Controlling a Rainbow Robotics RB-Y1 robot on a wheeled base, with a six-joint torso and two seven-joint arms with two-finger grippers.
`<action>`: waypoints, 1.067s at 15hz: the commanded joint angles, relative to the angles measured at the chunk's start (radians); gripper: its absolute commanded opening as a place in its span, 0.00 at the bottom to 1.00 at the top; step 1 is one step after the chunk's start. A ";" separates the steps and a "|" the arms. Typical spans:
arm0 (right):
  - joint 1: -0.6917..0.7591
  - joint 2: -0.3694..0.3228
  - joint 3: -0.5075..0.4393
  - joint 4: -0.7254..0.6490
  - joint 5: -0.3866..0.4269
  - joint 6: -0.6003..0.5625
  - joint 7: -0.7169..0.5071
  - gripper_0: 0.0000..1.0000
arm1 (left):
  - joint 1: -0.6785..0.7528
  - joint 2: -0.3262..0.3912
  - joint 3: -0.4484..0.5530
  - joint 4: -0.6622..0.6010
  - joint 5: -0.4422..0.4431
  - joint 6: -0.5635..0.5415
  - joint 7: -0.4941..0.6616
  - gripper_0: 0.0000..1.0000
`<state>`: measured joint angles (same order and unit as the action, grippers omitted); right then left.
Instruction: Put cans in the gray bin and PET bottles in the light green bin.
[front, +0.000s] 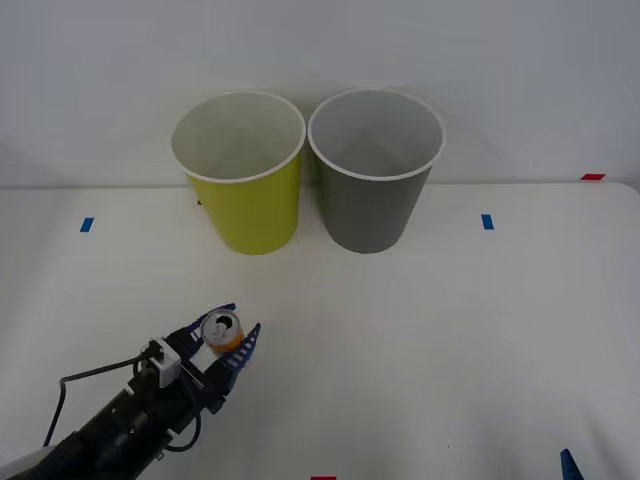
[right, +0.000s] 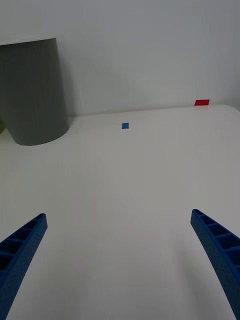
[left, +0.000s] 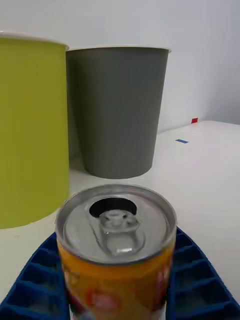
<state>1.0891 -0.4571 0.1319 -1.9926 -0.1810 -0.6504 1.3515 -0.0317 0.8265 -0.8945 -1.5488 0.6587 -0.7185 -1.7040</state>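
Note:
A small orange can (front: 221, 331) with a silver top and pull tab stands upright at the table's front left. My left gripper (front: 238, 323) is shut on it, with a blue finger (left: 200, 280) on each side of the can (left: 117, 250). Farther back stand the light green bin (front: 245, 195) and, right of it, the gray bin (front: 375, 190), side by side, almost touching. From the left wrist, the light green bin (left: 30, 130) and the gray bin (left: 120, 110) rise behind the can. My right gripper (right: 120, 265) hangs open over bare table at the front right. PET bottles are out of view.
The white table (front: 420, 340) ends at a white wall behind the bins. Blue tape marks (front: 87, 224) (front: 487, 221) lie left and right of the bins, and a red mark (front: 593, 177) sits at the far right edge. The gray bin (right: 35, 95) is well ahead of my right gripper.

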 joint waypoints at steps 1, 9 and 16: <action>0.000 0.000 0.000 0.000 0.000 0.000 0.000 1.00 | 0.000 0.003 0.000 0.001 -0.002 0.001 0.001 0.03; 0.000 0.000 0.000 0.000 0.000 0.000 0.000 1.00 | 0.000 0.003 -0.001 -0.002 -0.005 -0.001 0.001 0.00; 0.000 0.000 0.000 0.000 0.000 0.000 0.000 1.00 | 0.001 0.076 0.100 -0.277 -0.013 0.312 0.000 0.00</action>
<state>1.0891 -0.4571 0.1319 -1.9926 -0.1810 -0.6504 1.3514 -0.0308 0.8973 -0.8228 -1.7905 0.6541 -0.4492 -1.7045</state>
